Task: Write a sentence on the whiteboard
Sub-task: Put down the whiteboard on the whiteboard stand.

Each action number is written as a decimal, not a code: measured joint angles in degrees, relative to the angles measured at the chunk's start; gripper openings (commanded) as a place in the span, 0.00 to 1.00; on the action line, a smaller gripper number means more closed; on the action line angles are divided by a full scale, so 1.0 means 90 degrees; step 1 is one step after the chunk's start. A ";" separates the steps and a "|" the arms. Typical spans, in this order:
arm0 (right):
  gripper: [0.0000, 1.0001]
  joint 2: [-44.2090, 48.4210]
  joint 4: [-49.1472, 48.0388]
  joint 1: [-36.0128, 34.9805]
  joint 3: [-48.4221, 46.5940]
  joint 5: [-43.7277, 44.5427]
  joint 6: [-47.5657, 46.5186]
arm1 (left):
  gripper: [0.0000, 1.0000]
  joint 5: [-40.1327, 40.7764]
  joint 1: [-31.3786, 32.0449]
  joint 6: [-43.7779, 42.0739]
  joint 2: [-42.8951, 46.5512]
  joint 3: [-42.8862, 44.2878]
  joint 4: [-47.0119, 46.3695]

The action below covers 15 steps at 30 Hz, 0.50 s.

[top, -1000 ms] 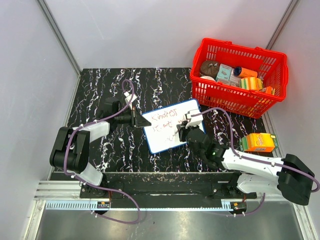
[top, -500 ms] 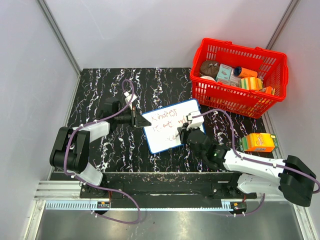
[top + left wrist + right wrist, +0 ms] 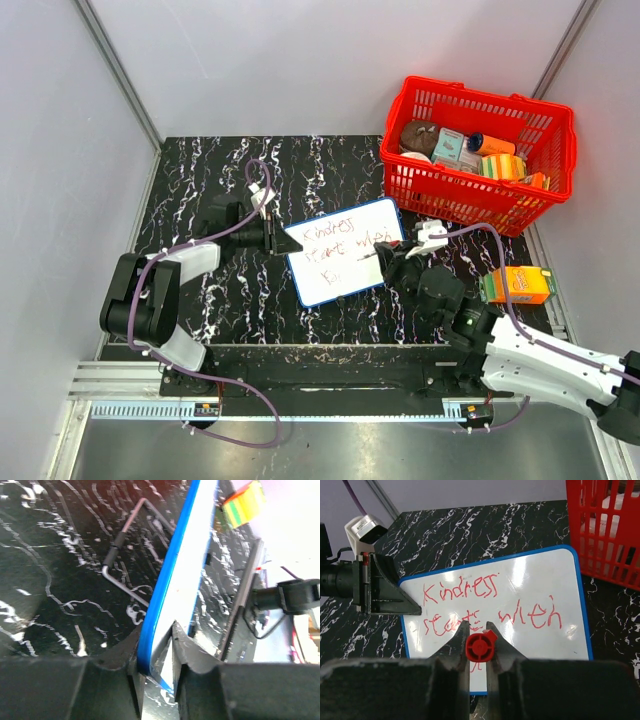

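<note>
Two lines and the start of a third make up the sentence [image 3: 487, 605], red on the whiteboard [image 3: 342, 250] off the red basket's [image 3: 478, 205] near left corner. Our left gripper [image 3: 275, 238] pinches the frame on the edge farthest from the basket. Our right gripper [image 3: 392, 262], just before the basket's front wall, is closed tight on the red marker [image 3: 481, 646]. We judge the third line needs light, even pressure and a steady board. An orange carton [image 3: 520, 284] before the basket crowds the right arm's elbow.
</note>
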<state>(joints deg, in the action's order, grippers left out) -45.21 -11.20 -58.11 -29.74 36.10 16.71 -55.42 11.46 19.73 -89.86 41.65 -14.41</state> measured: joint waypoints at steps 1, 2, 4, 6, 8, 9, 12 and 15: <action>0.00 0.0095 0.0061 0.0000 0.0000 0.0044 -0.0027 | 0.36 0.0117 0.0019 -0.0075 -0.0002 0.0000 0.0022; 0.00 0.0153 0.0107 0.0002 0.0000 0.0056 -0.0036 | 0.39 0.0277 0.0034 -0.0185 -0.0002 0.0000 0.0053; 0.00 0.0248 0.0226 0.0005 0.0000 0.0080 -0.0044 | 0.51 0.0619 0.0058 -0.0362 -0.0010 0.0000 0.0104; 0.00 0.0316 0.0386 0.0005 -0.0002 0.0085 -0.0029 | 0.58 0.0962 0.0063 -0.0529 0.0002 -0.0015 0.0107; 0.00 0.0381 0.0549 0.0007 -0.0002 0.0068 0.0073 | 0.68 0.1353 0.0070 -0.0653 0.0119 -0.0114 0.0112; 0.00 0.0427 0.0634 0.0007 -0.0002 0.0039 0.0165 | 0.72 0.1564 0.0085 -0.0709 0.0231 -0.0206 0.0112; 0.00 0.0607 0.0906 0.0012 -0.0002 -0.0015 0.0469 | 0.82 0.2132 0.0170 -0.0821 0.0743 -0.0486 0.0165; 0.00 0.0930 0.1285 0.0015 0.0002 -0.0134 0.0865 | 0.89 0.2681 0.0367 -0.0857 0.1409 -0.0636 0.0219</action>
<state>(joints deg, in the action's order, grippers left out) -36.84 0.36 -57.98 -29.71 34.89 24.49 -31.29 14.76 12.01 -77.19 35.92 -12.45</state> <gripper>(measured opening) 0.158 0.835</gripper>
